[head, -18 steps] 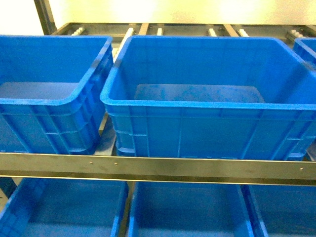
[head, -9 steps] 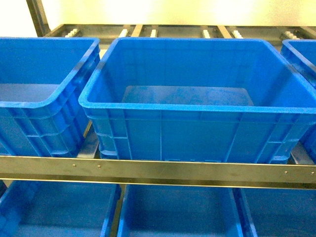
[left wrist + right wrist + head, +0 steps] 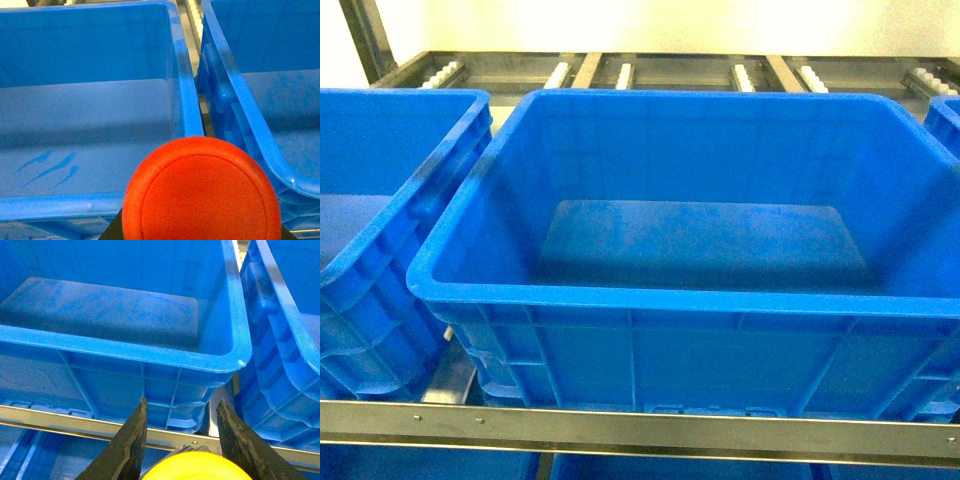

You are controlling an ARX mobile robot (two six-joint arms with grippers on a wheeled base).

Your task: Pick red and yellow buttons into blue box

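The blue box [image 3: 620, 297] stands in the middle of the head view on a metal shelf, and its floor is bare. Neither gripper shows in that view. In the left wrist view the red button's round cap [image 3: 200, 192] fills the lower middle and hides the jaws of my left gripper [image 3: 200, 237]; only a dark corner of it shows beside the cap. Behind the cap lie two blue crates. In the right wrist view the yellow button's cap [image 3: 192, 467] sits low between the two dark fingers of my right gripper [image 3: 181, 402], below the blue box's near rim [image 3: 125, 352].
A second blue crate [image 3: 380, 200] stands left of the box and another [image 3: 950, 115] at the right edge. A steel shelf rail [image 3: 640, 428] runs along the front below them. Roller tracks [image 3: 620, 72] lie behind. More blue crates sit on the lower level [image 3: 30, 455].
The head view has closed in on the middle box. It now looms larger and lower in the frame, and the shelf rail has dropped toward the bottom edge.
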